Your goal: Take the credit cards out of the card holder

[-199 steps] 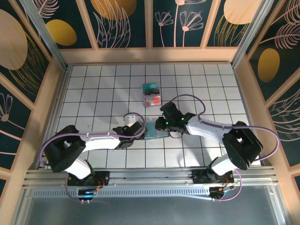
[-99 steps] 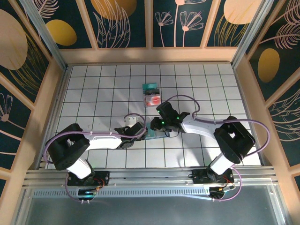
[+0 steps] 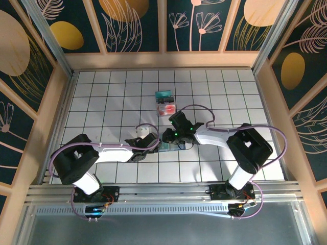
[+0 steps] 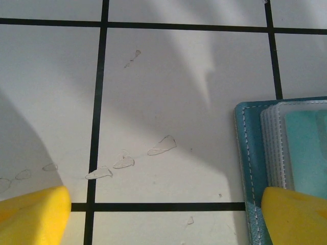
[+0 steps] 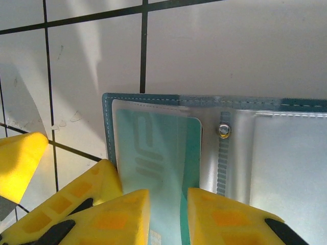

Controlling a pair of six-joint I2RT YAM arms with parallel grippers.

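The card holder (image 3: 171,147) lies open between my two grippers, showing its slate-blue edge (image 4: 244,153), clear sleeves (image 5: 271,158) and round snap (image 5: 223,130). A teal card (image 5: 158,148) sits inside its left sleeve. My right gripper (image 5: 166,204) hovers low over that card, its jaws a narrow gap apart with the card showing flat between them. My left gripper (image 4: 163,217) is wide open, its right finger (image 4: 296,217) on the holder's edge and its left finger on bare tile. Two credit cards lie at the back: a teal one (image 3: 164,95) and a whitish-pink one (image 3: 166,108).
White tiled table (image 3: 102,97) with black grid lines, walled by wooden rails (image 3: 163,60) on three sides. Small scuff marks (image 4: 122,162) mark the tile beside the holder. Both arms meet at the table's middle, cables looping above them.
My right gripper has slid left over the holder, its arm folding in closer. The left gripper has hardly moved. The two cards at the back stay put.
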